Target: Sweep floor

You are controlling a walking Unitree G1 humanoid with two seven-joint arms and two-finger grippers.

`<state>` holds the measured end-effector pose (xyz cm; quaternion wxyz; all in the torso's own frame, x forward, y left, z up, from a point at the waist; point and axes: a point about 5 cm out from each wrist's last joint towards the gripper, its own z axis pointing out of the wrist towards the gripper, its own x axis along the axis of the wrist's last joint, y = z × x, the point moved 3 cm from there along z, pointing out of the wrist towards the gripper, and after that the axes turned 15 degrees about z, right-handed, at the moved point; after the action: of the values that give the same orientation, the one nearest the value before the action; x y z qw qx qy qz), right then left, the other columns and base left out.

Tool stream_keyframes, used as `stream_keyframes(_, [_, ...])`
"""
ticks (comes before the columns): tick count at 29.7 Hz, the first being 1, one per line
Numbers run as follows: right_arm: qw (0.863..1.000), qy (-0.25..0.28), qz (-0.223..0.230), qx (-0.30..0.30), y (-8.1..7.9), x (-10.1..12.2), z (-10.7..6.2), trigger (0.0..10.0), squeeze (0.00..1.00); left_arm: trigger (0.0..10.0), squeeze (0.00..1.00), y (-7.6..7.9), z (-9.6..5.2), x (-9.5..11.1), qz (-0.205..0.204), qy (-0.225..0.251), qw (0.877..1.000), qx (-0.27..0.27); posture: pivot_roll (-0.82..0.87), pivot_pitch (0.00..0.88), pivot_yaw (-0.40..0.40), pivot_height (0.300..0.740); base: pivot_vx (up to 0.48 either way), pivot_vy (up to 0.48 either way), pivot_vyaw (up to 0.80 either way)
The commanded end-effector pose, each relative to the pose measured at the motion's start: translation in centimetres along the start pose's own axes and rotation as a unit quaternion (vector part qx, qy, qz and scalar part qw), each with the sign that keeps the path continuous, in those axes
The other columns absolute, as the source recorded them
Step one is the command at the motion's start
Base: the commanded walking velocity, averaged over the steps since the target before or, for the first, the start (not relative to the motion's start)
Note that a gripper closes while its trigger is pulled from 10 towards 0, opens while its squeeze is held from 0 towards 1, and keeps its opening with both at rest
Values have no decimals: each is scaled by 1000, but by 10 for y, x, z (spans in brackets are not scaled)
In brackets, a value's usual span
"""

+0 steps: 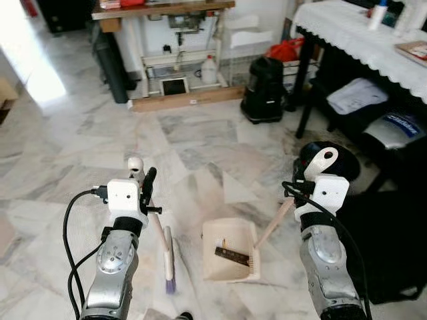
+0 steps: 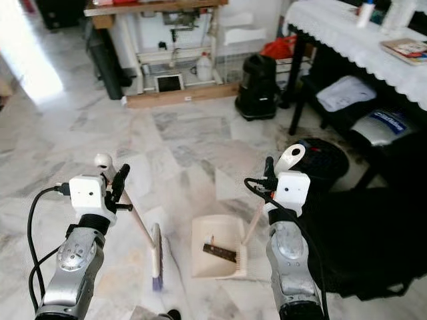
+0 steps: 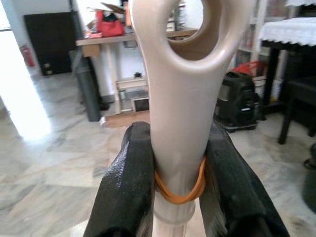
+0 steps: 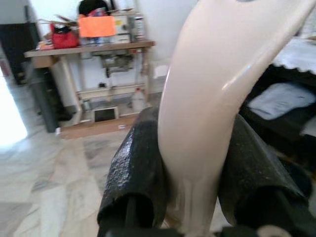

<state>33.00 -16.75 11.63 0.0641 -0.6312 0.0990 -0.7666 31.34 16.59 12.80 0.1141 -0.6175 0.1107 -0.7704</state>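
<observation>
Grippers both loaded. I see the left gripper (image 3: 180,163) clamped on the broom handle (image 3: 185,98), its two black fingers (image 3: 126,182) pressed against either side of the cream shaft just below the hanging loop; an orange rubber band (image 3: 180,193) rings the shaft between them. From the head camera, the broom (image 1: 168,257) runs down from that gripper to the marble floor (image 1: 200,140), its head resting on the tiles with purple bristles at the near end.

I see the right gripper (image 4: 195,163) closed the same way on the dustpan handle (image 4: 217,89), fingers (image 4: 136,173) tight on both sides of the glossy cream shaft. The dustpan (image 1: 230,250) sits flat on the floor between the two arms, just beside the broom head but not touching it, with the long handle slanting up to the right gripper. A dark flat piece of debris (image 1: 231,256) lies inside the pan near its comb edge.

Surroundings: a black vacuum cleaner (image 1: 264,90) stands on the floor ahead, near a table with a white lace cloth (image 1: 360,40) on the right. A sewing table (image 1: 163,40) stands against the far wall, with a wooden plank (image 1: 187,100) on the floor at its foot.
</observation>
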Motion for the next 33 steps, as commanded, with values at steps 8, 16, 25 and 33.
stream_keyframes(8, [999, 34, -1, 14, -7, 16, 3, 10000, 0, 10000, 0, -6, 2, 6, 15, 23, 1000, 5, 85, 0, 28, 740, 0, 0, 800])
stream_keyframes(16, [999, 35, -2, 16, -8, 17, 4, 10000, 0, 10000, 0, -4, 3, 6, 16, 22, 1000, 2, 84, 0, 29, 740, 0, 0, 800])
stream_keyframes(25, [999, 33, -1, 17, -9, 18, 6, 10000, 0, 10000, 0, -6, 5, 8, 26, 23, 999, 4, 101, 0, 23, 740, 0, 0, 800])
stream_keyframes(33, [999, 31, 2, 19, -10, 19, 7, 10000, 0, 10000, 0, -9, 4, 8, 29, 22, 999, 8, 110, 0, 19, 740, 0, 0, 800])
